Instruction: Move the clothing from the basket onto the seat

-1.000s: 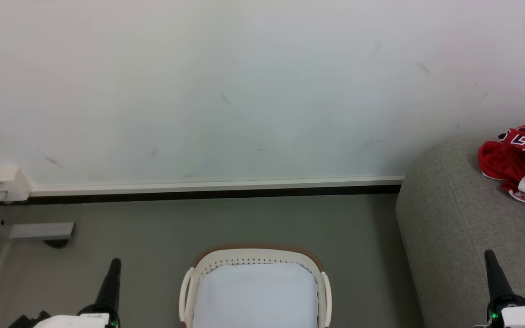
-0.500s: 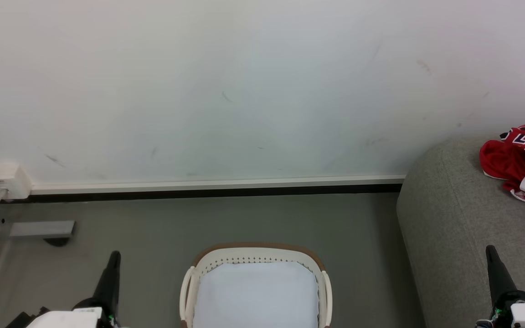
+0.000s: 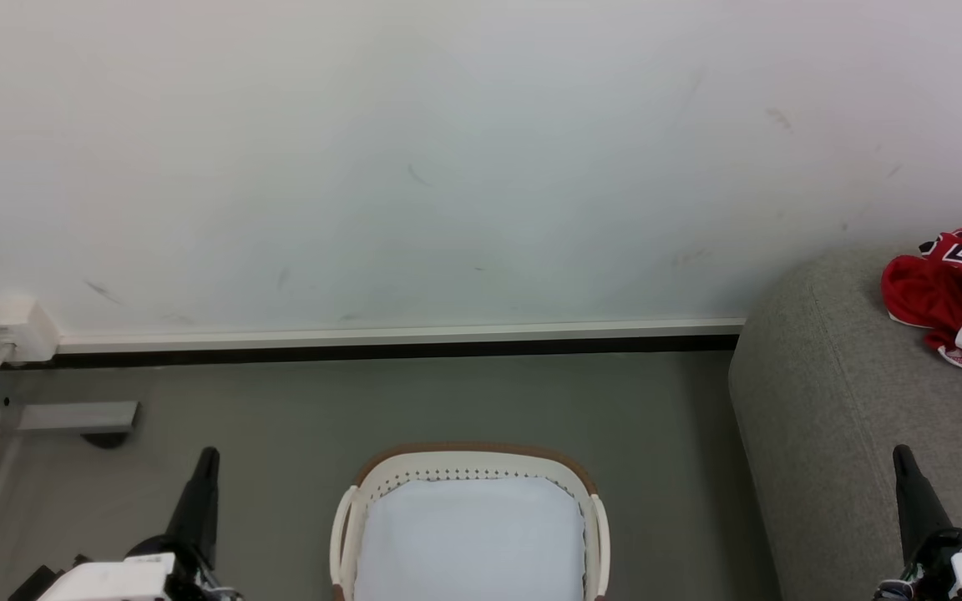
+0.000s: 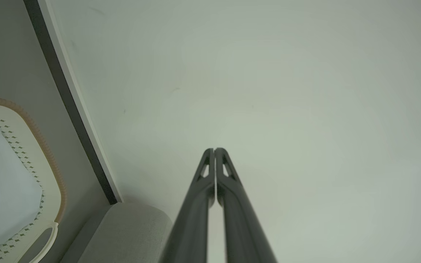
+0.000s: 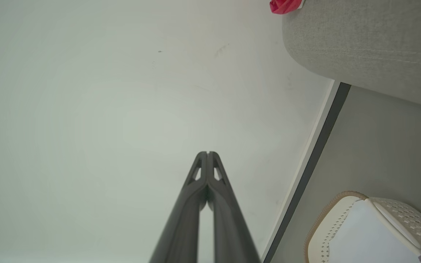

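Clothing (image 3: 953, 288) is found bunched on the seat (image 3: 832, 417), near its far edge by the wall, while the basket (image 3: 473, 455) on the floor shows a bare pale bottom. The transfer is judged done; a check of the basket's unseen near part would be wise before parking. The left gripper (image 3: 207, 457) and right gripper (image 3: 901, 457) are raised either side of the basket, fingers pressed together, nothing held.
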Motion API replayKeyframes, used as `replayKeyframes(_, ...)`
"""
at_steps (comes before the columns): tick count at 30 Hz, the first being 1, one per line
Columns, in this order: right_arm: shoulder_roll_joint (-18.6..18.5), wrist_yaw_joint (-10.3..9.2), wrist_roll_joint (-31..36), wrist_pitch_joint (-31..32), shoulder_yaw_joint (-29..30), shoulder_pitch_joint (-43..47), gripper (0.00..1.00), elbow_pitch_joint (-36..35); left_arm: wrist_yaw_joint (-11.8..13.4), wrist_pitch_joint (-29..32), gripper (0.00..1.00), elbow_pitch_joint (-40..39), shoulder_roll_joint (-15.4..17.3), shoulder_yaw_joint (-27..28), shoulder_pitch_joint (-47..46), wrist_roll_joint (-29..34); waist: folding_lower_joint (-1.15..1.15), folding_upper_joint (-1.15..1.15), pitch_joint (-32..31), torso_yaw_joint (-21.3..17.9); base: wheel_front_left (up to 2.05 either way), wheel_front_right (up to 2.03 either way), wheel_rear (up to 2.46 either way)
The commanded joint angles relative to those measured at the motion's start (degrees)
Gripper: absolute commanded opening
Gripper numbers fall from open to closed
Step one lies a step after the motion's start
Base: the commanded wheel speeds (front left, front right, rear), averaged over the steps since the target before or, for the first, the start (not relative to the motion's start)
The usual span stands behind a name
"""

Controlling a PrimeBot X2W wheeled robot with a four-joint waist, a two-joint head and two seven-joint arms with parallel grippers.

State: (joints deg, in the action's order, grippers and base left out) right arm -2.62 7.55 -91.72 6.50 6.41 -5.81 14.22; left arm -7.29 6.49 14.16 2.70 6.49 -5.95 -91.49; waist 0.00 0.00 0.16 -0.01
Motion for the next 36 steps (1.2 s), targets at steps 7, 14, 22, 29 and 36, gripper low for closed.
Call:
replayKeyframes(7,-0.5,-0.12,-0.7,0.2,0.3,-0.7,0.00,-0.4,-0.4,0.3,0.00,-0.2,0.3,0.2,-0.6,-1.3,0.00,0.00,0.0,0.0,0.00,0.00,0.00)
replayKeyframes(14,-0.5,-0.12,-0.7,0.2,0.3,-0.7,0.00,-0.4,-0.4,0.3,0.00,-0.2,0.3,0.2,-0.6,-1.3,0.00,0.00,0.0,0.0,0.00,0.00,0.00)
replayKeyframes(22,-0.5,-0.12,-0.7,0.2,0.3,-0.7,0.00,-0.4,-0.4,0.3,0.00,-0.2,0.3,0.2,-0.6,-1.3,0.00,0.00,0.0,0.0,0.00,0.00,0.00)
replayKeyframes(29,-0.5,-0.12,-0.7,0.2,0.3,-0.7,0.00,-0.4,-0.4,0.3,0.00,-0.2,0.3,0.1,-0.6,-1.3,0.00,0.00,0.0,0.0,0.00,0.00,0.00)
replayKeyframes(36,-0.5,-0.12,-0.7,0.2,0.3,-0.7,0.00,-0.4,-0.4,0.3,0.00,-0.2,0.3,0.1,-0.6,-1.3,0.00,0.00,0.0,0.0,0.00,0.00,0.00)
